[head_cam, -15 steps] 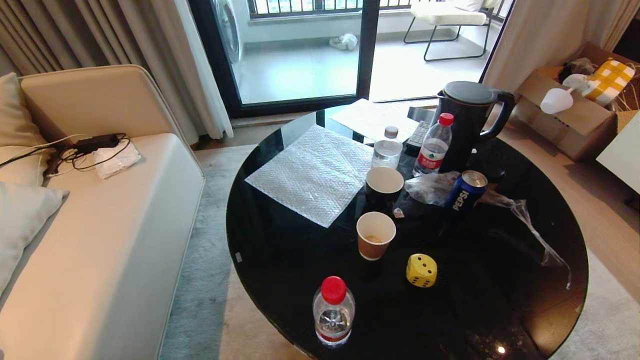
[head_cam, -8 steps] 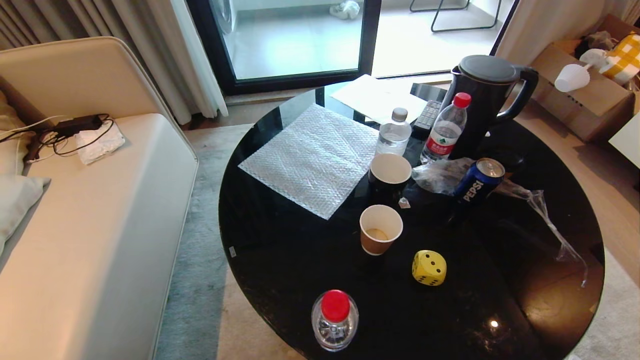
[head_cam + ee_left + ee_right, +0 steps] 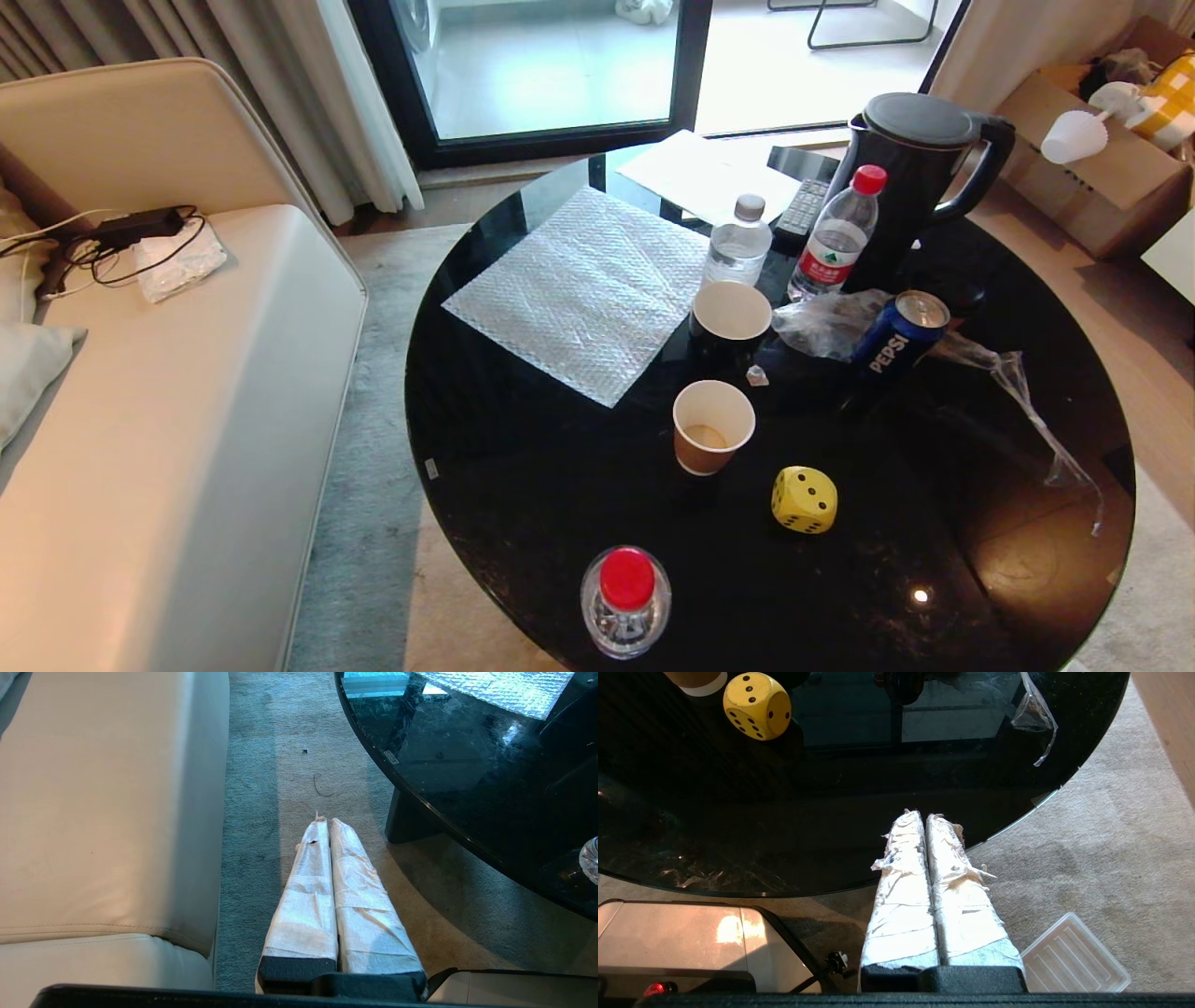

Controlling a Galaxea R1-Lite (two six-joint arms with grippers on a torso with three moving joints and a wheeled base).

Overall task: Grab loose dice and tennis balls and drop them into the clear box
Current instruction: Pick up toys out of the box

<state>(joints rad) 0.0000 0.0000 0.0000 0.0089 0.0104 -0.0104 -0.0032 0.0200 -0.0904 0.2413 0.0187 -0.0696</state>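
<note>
A bright yellow die [image 3: 804,500] with black pips lies on the round black glass table [image 3: 523,504], near its front edge and to the right of a brown paper cup [image 3: 712,427]. The right wrist view shows the same die [image 3: 757,705]. My right gripper [image 3: 923,814] hangs shut and empty over the table's near rim, well short of the die. Over the carpet between sofa and table, my left gripper [image 3: 325,820] is shut and empty too. Neither arm shows in the head view. The tennis balls are out of view.
The table also carries a red-capped bottle [image 3: 625,602] at the front, a black cup [image 3: 730,320], two bottles, a Pepsi can [image 3: 898,334], a kettle [image 3: 910,177] and bubble wrap [image 3: 583,294]. A sofa [image 3: 168,448] stands left. The ribbed clear box stands on the carpet.
The whole head view has shifted: the camera tilted further down over the table, most in the first half second. The die and the other things on the table kept their places.
</note>
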